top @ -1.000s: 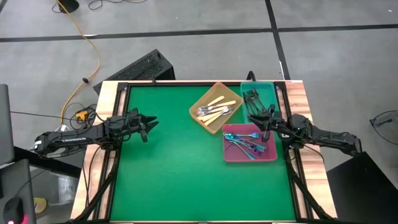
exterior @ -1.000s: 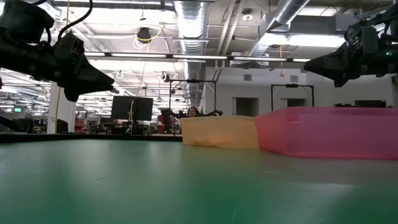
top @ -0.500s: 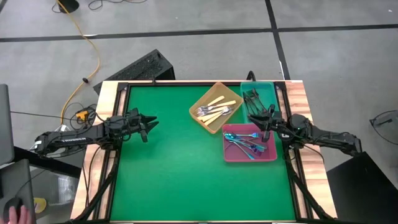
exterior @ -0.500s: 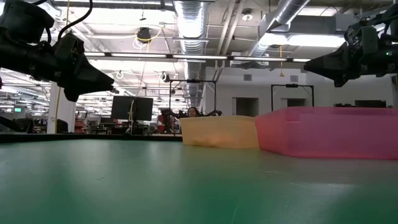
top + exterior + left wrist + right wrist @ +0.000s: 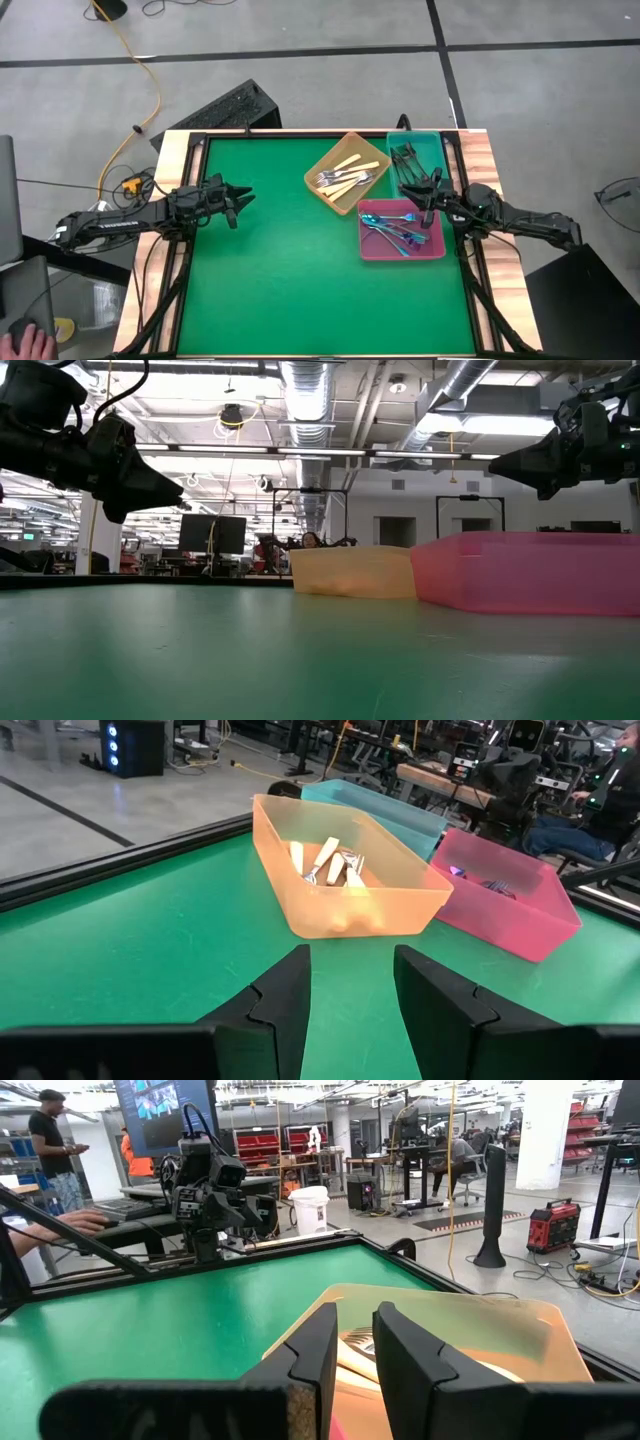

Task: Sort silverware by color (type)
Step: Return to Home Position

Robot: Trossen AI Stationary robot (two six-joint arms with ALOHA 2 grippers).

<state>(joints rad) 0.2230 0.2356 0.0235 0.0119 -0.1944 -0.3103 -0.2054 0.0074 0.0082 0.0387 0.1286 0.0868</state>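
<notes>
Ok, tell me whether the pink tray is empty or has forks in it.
Not empty. In the high view the pink tray holds a small pile of shiny blue-teal forks lying flat inside its walls.

Orange tray [image 5: 368,151], pink tray [image 5: 436,245] & teal tray [image 5: 430,150] close together, far-right of green table [image 5: 280,270]; yellow cable [image 5: 152,92] on floor.

Two dark, slender arms, as we see them.
White lettering marks the left arm [image 5: 115,224] behind its black, angular fingers [image 5: 285,1000]; the right arm [image 5: 525,220] has black fingers [image 5: 312,1350] with a tan patch.
</notes>
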